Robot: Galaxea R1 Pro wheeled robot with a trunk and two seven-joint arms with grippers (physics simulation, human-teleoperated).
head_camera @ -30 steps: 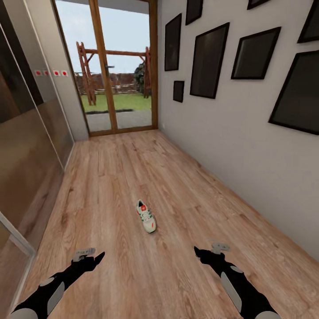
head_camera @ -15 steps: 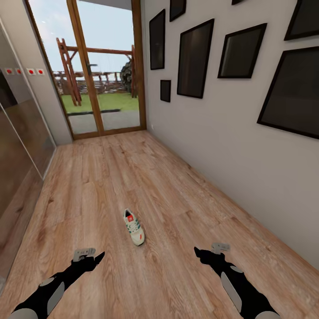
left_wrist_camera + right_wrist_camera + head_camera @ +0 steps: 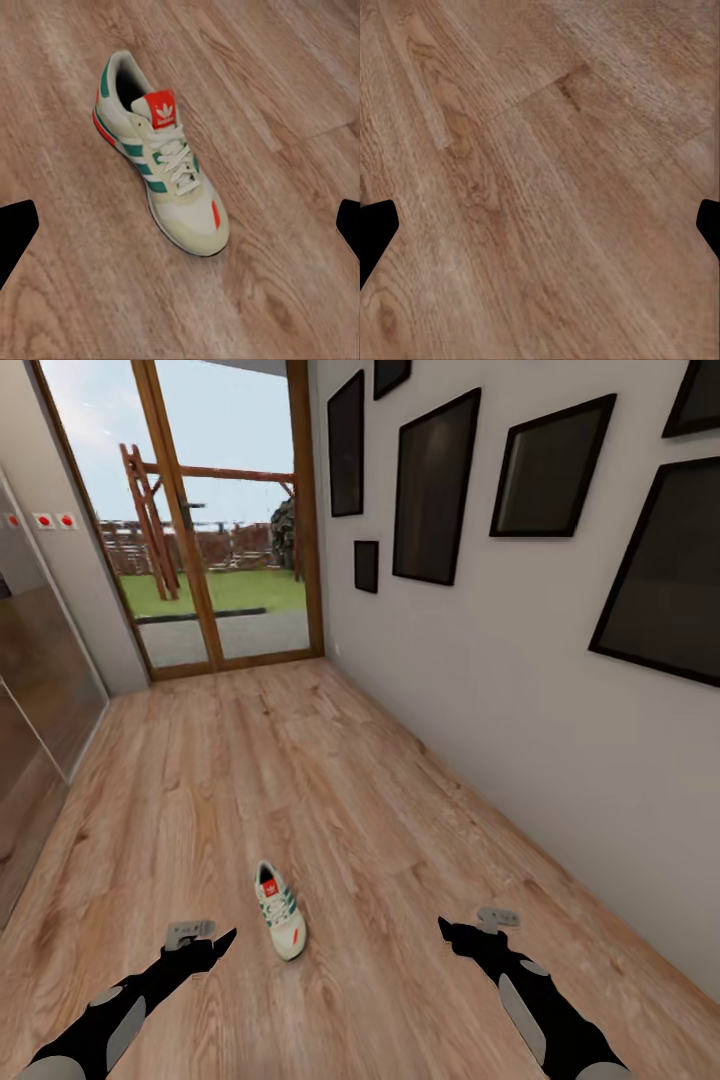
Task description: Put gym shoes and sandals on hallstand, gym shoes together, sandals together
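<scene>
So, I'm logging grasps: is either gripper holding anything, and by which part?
Nothing held. Both grippers are open; the gym shoe lies untouched on the floor.

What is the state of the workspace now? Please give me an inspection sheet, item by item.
Surface: corridor floor of light wood planks, grain visible.
Job's things: one gym shoe lies upright on the floor, toe toward the robot, between the two arms and nearer the left; it sits under the left wrist camera.
Clutter: nothing seen.
Grippers: left claw open, empty, above the floor beside the shoe; right claw open, empty, over bare planks.
Cables: nothing seen.
Surroundings: white wall with dark picture frames on the right; glass door to a garden ahead.
</scene>
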